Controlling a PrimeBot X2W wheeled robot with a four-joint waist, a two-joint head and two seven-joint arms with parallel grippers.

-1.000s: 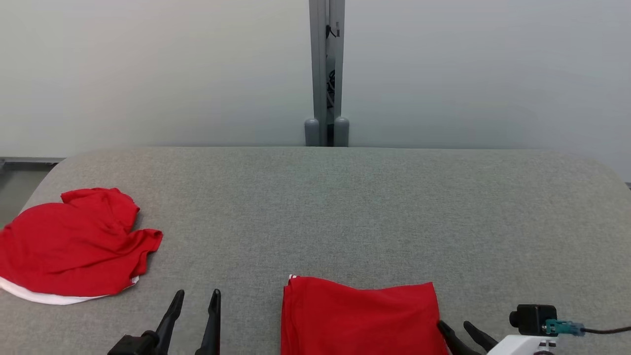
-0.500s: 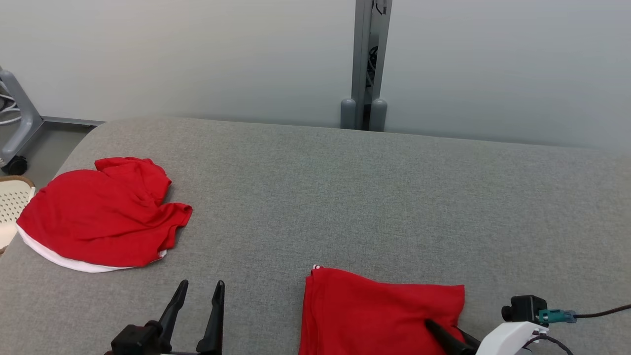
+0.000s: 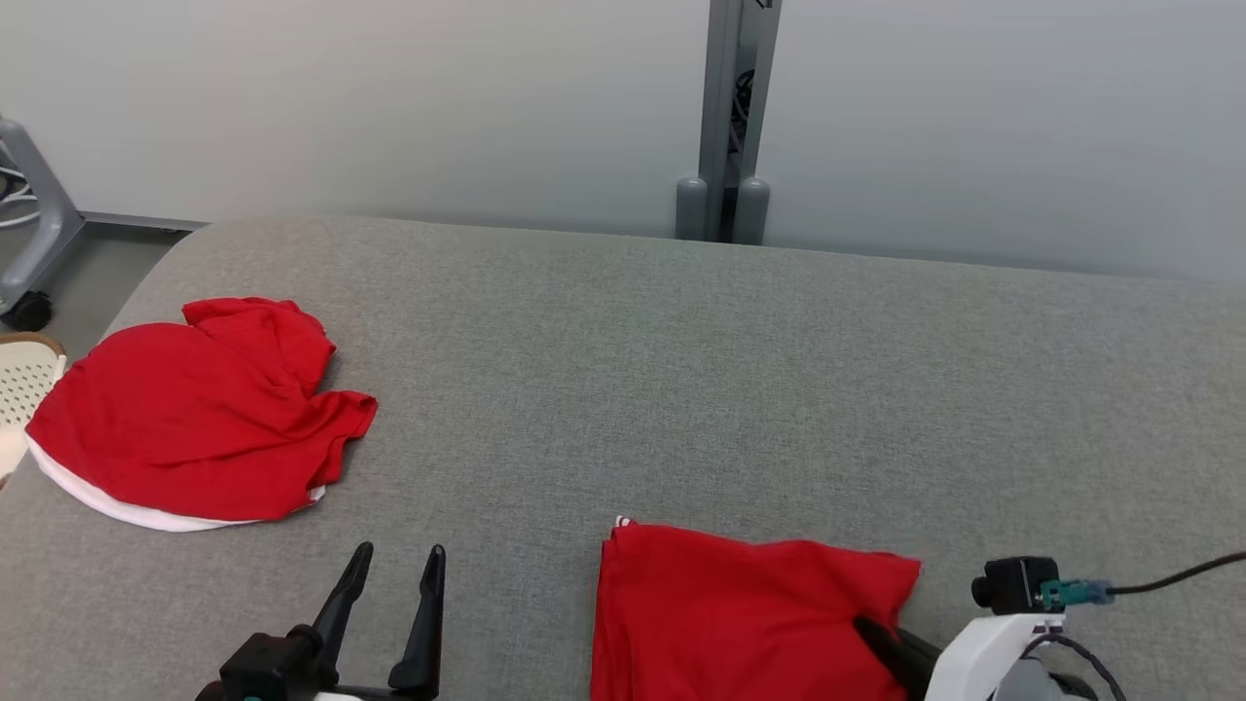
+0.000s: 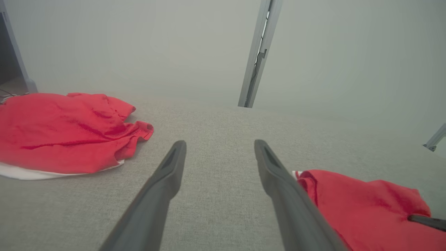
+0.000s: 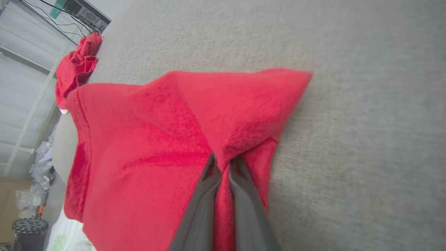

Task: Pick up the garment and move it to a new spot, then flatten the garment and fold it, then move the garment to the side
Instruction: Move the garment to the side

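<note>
The folded red garment (image 3: 740, 613) lies on the grey table (image 3: 681, 389) near its front edge. My right gripper (image 3: 876, 638) is shut on the garment's right edge. In the right wrist view the two fingers of this gripper (image 5: 223, 162) pinch a raised fold of the garment (image 5: 150, 146). My left gripper (image 3: 394, 565) stands open over bare table, to the left of the garment and apart from it. Between the spread fingers of the left gripper (image 4: 219, 146) is nothing, with the garment (image 4: 366, 205) off to the right.
A crumpled red cloth (image 3: 185, 419) over a white one rests at the table's left edge. A pale perforated basket (image 3: 24, 385) and a grey wheeled stand (image 3: 29, 243) are beyond that edge. A grey post (image 3: 725, 117) rises behind the table.
My right gripper has slid onto the garment's right edge and shut on it, raising a fold. The head camera has turned, shifting the whole picture. The left gripper stays open.
</note>
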